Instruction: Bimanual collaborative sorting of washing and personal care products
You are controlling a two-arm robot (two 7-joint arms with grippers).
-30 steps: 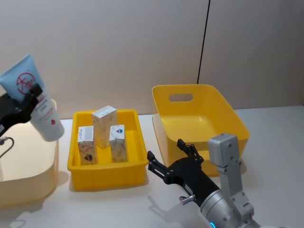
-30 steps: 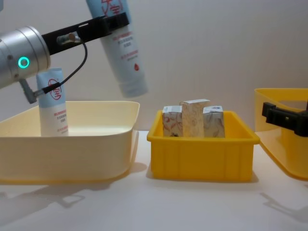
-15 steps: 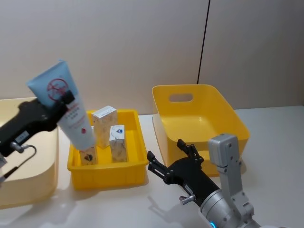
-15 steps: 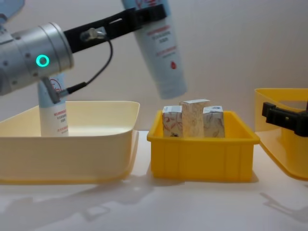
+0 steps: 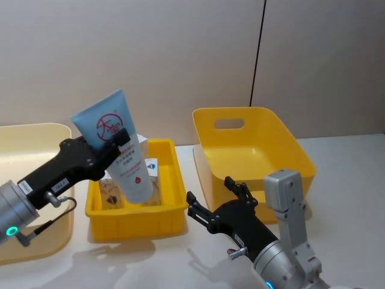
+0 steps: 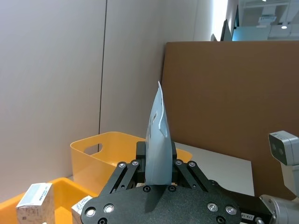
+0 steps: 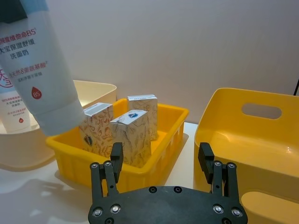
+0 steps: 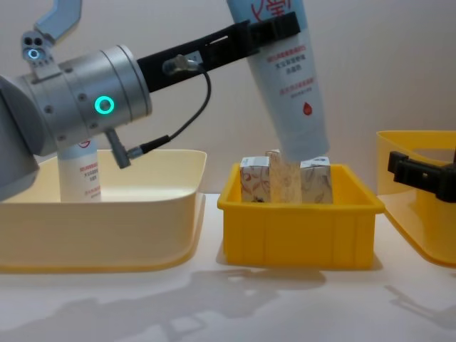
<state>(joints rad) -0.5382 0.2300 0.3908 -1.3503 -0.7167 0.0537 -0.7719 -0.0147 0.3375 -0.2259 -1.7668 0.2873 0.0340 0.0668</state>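
Tube (image 5: 133, 174) hangs cap-down and tilted above the cartons (image 8: 285, 178) in the tray (image 5: 135, 218), clamped in your left gripper (image 5: 112, 140). Your right gripper (image 5: 209, 188) sits low beside the bin (image 5: 258, 159), fingers apart. Likely mid-transfer: next, steer it clear of the cartons and bring it toward the right gripper.

Behind the work we see a plain beige wall (image 5: 120, 48), cut by a thin dark seam (image 5: 258, 54) that runs down it right of middle. The table (image 5: 355, 162) is white and smooth, and in the chest view soft shadows (image 8: 178, 313) lie on its near part. In the left wrist view we see a tall brown board (image 6: 219, 93) standing beyond the table, and over its top edge a brighter, lit stretch of room (image 6: 261, 18)
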